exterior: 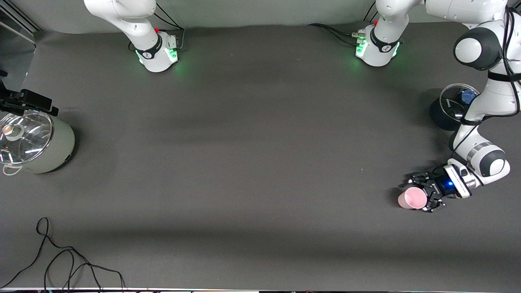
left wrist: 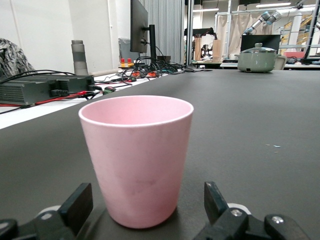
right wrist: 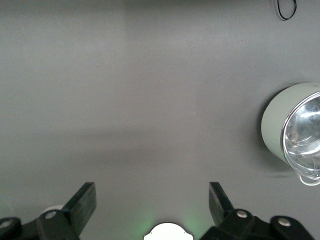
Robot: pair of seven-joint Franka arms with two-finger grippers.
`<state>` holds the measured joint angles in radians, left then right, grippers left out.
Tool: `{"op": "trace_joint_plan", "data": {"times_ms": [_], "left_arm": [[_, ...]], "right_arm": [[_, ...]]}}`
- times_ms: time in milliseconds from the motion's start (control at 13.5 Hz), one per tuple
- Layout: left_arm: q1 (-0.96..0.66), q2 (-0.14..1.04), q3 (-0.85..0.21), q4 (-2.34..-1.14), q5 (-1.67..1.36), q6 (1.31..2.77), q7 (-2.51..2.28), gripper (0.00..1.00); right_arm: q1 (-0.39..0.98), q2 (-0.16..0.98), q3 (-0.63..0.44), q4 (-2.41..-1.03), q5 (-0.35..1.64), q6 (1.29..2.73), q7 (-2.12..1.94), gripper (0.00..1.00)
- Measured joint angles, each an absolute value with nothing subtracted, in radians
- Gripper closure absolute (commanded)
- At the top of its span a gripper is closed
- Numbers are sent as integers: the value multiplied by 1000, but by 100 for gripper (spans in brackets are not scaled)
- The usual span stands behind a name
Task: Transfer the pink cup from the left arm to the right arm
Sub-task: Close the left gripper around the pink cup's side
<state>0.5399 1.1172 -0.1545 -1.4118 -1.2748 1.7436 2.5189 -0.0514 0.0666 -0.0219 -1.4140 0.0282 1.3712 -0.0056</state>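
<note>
Early stage, by my read: nothing handed over yet. Pink cup (exterior: 412,198) stands upright on the table (exterior: 252,162) at the left arm's end, w/ the left gripper (exterior: 423,192) low around it. In the left wrist view the cup (left wrist: 136,160) sits between the fingers (left wrist: 77,205), a gap on each side, so the jaws are spread and not gripping.

Right gripper (right wrist: 152,197) is seen at the left edge of the front view; its wrist cam looks straight down on bare table, fingers wide apart, holding nothing, pale-green lidded pot (right wrist: 295,132) off to one side. That arm waits.

Left to do: close on cup, lift, carry toward mid-table, right arm takes it, left lets go.

Black glass-lidded pot (exterior: 452,106) sits near the left arm's forearm, well clear of the cup.
</note>
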Motion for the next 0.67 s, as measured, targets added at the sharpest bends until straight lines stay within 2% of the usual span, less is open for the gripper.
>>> {"op": "trace_joint_plan", "data": {"times_ms": [74,223,371,520,668], "left_arm": [[535,1117,-155,-1412,-1280,1745,2519,25],[529,1117,-155,-1412,-1286,1748,2519,36],[527,1117,-155,-1412,-1288,1750,2519,38],[527,1117,-155,-1409,-1289,1750,2519,48],[527,1117,-162,-1399,-1290,1752,2514,51]], "right_arm": [[-51,67,-22,-1414,28,1371,-6,0],[-51,67,-22,-1414,28,1371,-6,0],[-51,67,-22,-1414,28,1371,-6,0],[-51,67,-22,-1414,28,1371,-6,0],[-51,67,-22,-1414,28,1371,-6,0]]}}
